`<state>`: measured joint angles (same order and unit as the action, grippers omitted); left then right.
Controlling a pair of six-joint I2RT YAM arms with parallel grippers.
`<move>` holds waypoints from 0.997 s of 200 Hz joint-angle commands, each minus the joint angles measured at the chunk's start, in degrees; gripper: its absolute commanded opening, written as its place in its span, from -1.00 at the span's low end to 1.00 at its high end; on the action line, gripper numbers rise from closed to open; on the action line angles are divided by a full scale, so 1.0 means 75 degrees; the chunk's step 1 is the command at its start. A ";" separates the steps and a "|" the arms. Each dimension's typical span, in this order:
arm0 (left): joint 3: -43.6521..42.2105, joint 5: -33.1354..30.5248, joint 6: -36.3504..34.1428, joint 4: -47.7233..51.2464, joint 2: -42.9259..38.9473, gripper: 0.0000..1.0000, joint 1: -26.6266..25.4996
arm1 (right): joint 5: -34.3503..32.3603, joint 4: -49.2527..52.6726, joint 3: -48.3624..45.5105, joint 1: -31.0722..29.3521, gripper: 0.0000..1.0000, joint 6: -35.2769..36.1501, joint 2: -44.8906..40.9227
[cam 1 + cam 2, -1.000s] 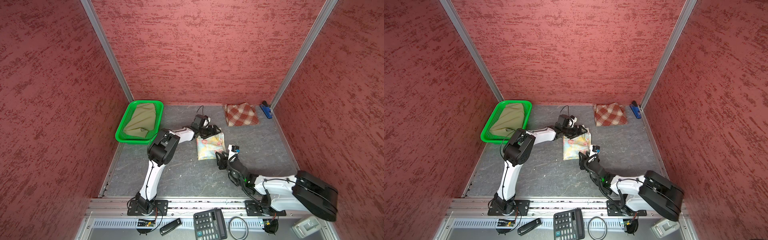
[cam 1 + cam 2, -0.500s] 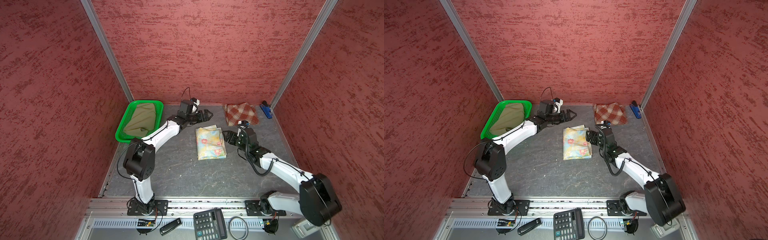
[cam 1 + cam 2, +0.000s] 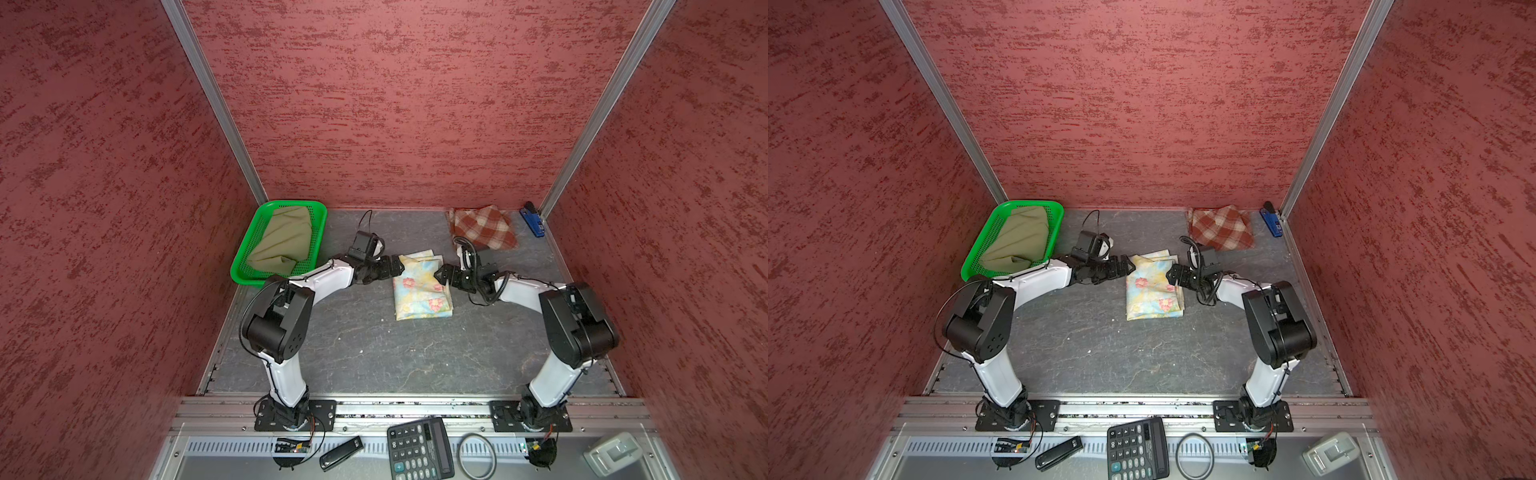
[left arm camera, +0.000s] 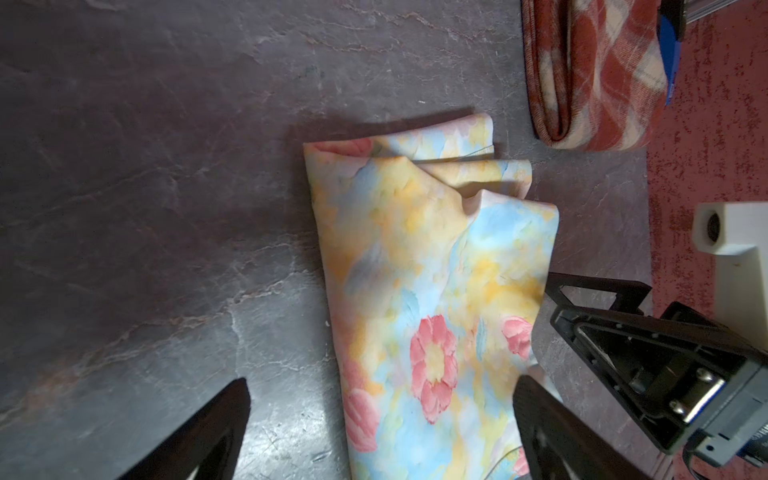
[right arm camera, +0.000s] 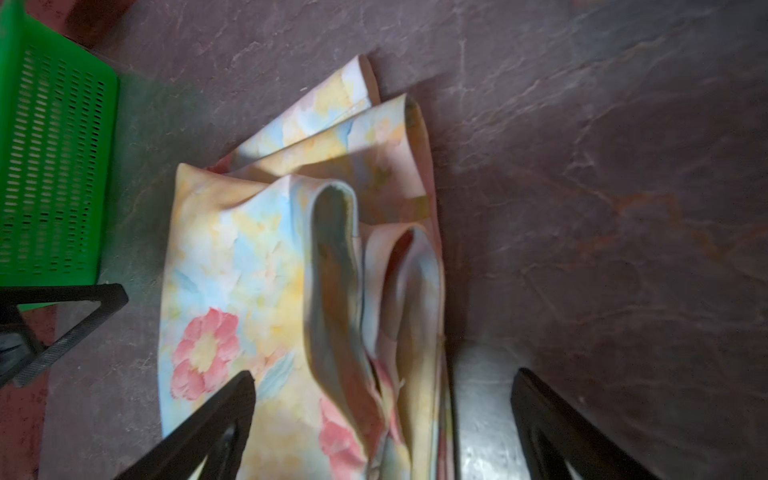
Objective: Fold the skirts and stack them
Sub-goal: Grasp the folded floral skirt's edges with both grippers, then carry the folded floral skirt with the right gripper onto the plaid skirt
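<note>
Shows left gripper (image 3: 400, 267) spread wide and empty at the left edge of the folded floral skirt (image 3: 422, 286), and right gripper (image 3: 437, 274) equally wide and empty at its right edge; cannot tell whether either touches the cloth. Places plaid skirt (image 3: 482, 228) behind and right of the floral skirt, and olive skirt (image 3: 284, 241) well left of it inside green basket (image 3: 252, 239).

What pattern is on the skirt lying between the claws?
Pastel yellow-blue skirt with pink flowers; clearest in left wrist view.

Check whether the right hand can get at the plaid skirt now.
Probably yes: the right hand is open, and only bare table separates it from the plaid skirt nearby.
</note>
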<state>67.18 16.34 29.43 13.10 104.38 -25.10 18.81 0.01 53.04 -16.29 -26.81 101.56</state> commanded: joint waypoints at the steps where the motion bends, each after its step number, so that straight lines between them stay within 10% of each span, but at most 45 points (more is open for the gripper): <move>1: 0.0259 -0.0265 -0.0266 -0.0067 0.0479 0.97 -0.0068 | 0.0591 -0.0210 0.0301 0.0148 0.93 0.0430 0.0402; 132: 0.1846 -0.0825 -0.0525 0.0791 0.2113 0.51 -0.0361 | 0.1207 0.0327 0.1703 0.0289 0.79 0.1185 0.2398; 199: 0.2166 -0.0706 -0.0548 0.0877 0.2354 0.38 -0.0303 | 0.1722 0.0039 0.1659 0.0280 0.35 0.1138 0.2807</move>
<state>82.19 10.46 26.09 18.63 119.98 -27.59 30.24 -6.22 68.27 -14.04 -17.93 118.52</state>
